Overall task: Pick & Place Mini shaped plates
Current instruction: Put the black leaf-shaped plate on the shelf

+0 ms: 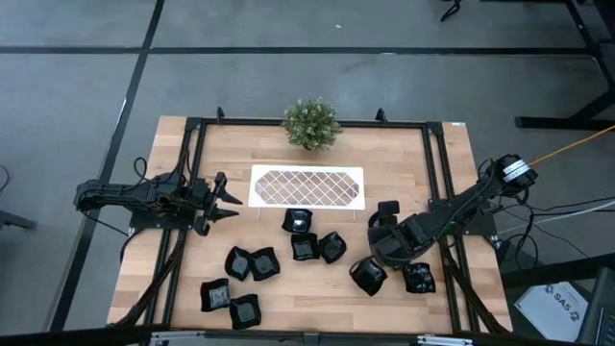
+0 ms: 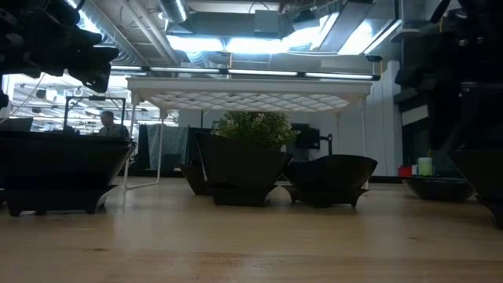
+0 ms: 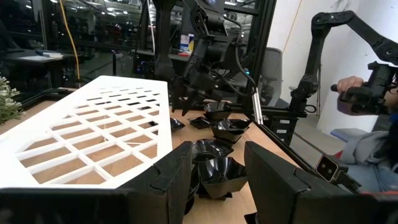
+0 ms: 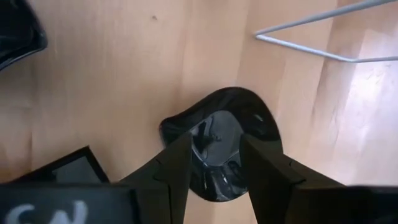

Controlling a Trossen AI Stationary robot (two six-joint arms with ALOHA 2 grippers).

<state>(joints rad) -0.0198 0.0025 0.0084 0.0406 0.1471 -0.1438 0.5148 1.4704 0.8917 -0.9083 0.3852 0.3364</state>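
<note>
Several mini black glossy plates lie on the wooden table, among them a group in the middle [image 1: 305, 247], a group near the front left [image 1: 244, 309] and two on the right [image 1: 368, 276]. My right gripper [image 1: 386, 221] points down over one plate [image 4: 231, 112] beside the white tray's wire leg [image 4: 323, 53]. It is open, with a finger over each side of that plate's near rim. My left gripper [image 1: 233, 199] waits open at the tray's left end, level with the tray [image 3: 93, 130] and touching nothing. My right gripper comes at the plate from above, and its fingertips [image 4: 180, 155] overlap the plate's near rim [image 4: 186, 127]. They are still above the plate, not touching it. The plate shows its hollow side up.
The long white lattice tray [image 1: 307, 186] stands on wire legs at the table's middle far side. A small green potted plant [image 1: 310, 123] stands behind it at the far edge. Black frame rails run along both table sides. A person's hand [image 3: 354, 93] shows beyond the table.
</note>
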